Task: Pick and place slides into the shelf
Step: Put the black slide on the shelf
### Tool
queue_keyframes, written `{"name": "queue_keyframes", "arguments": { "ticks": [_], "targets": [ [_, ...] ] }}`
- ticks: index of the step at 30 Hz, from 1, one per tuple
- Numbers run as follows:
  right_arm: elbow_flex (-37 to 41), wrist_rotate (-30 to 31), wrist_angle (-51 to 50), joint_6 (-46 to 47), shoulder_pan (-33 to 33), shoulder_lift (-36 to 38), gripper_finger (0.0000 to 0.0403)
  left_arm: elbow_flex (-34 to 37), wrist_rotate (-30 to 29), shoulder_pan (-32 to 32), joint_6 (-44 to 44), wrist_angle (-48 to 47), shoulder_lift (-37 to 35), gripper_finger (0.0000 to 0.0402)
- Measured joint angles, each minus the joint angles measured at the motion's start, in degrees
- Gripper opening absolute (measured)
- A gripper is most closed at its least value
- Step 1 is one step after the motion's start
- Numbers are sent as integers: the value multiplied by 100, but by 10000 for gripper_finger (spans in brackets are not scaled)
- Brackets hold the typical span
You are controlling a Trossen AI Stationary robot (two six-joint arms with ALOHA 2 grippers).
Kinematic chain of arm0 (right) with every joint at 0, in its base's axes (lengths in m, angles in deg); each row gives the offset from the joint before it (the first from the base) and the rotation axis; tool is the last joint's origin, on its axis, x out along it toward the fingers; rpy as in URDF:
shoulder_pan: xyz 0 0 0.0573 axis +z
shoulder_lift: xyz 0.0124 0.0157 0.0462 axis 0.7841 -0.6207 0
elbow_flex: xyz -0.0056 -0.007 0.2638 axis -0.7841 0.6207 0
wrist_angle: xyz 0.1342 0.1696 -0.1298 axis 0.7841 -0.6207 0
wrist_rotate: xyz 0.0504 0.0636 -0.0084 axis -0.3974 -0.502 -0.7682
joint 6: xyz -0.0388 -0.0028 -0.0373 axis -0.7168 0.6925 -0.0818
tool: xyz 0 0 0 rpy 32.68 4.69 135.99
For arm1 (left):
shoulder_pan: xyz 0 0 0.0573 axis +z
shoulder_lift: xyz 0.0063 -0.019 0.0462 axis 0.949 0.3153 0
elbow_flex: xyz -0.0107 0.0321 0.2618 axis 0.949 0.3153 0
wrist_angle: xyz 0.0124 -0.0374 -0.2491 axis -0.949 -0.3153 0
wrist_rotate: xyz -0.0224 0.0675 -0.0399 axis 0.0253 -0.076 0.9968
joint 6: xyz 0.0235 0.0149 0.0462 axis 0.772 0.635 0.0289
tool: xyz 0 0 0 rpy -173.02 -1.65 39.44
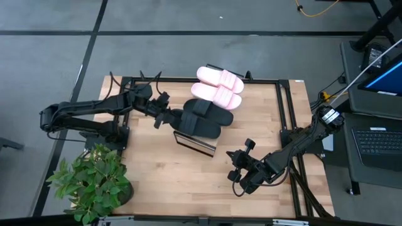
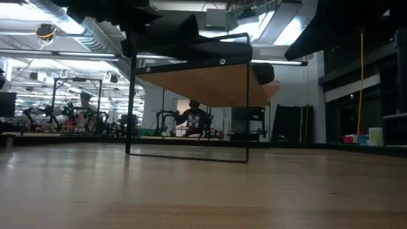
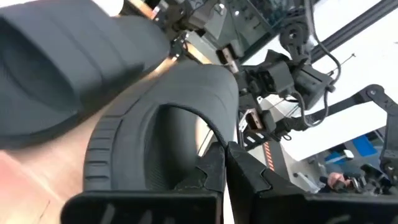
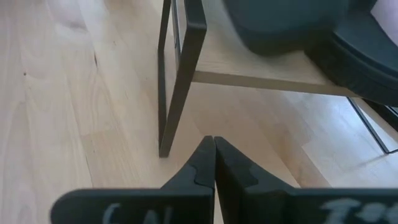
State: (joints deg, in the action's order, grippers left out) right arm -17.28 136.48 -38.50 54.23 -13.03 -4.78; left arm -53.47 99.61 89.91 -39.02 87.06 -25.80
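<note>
- High view is showing the left gripper (image 1: 164,115) reaching in from the left to the nearest matte black slide (image 1: 196,125), which is lying on the level light-wood shelf (image 1: 196,144) with its thin black frame.
- A second matte black slide (image 1: 211,112) is lying just beyond it, and two pale pink slides (image 1: 220,86) are sitting side by side at the far end, so all four appear to be on the shelf already.
- Left wrist view is showing the left arm's dark fingers (image 3: 214,171) pressed together against the black slide's strap (image 3: 180,118); whether they are pinching any of it, I cannot tell.
- The right gripper (image 1: 242,168) is waiting low over the table to the right of the shelf, its jaws closed on nothing.
- Risk, as a judgement: a pull or nudge from the left gripper could be dragging the near slide off the edge or pushing it into its neighbour.
- The frame looks light, so a sideways push might be shifting the whole shelf.
- The pale wooden tabletop (image 1: 163,176) is carrying a green potted plant (image 1: 94,182) at its near left corner.
- Low view is looking into a large workshop with ceiling lights, other rigs and a seated person (image 2: 193,117) far behind.
</note>
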Motion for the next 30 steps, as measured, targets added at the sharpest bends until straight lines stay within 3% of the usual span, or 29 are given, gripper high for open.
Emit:
{"name": "queue_keyframes", "arguments": {
  "ticks": [6,30],
  "targets": [
    [0,-1,2,-3,0,0,4,0,214,24,-133,353,220,0],
    [-2,-7,5,-116,-1,0,4,0,437,223,-559,325,363,0]
  ]
}}
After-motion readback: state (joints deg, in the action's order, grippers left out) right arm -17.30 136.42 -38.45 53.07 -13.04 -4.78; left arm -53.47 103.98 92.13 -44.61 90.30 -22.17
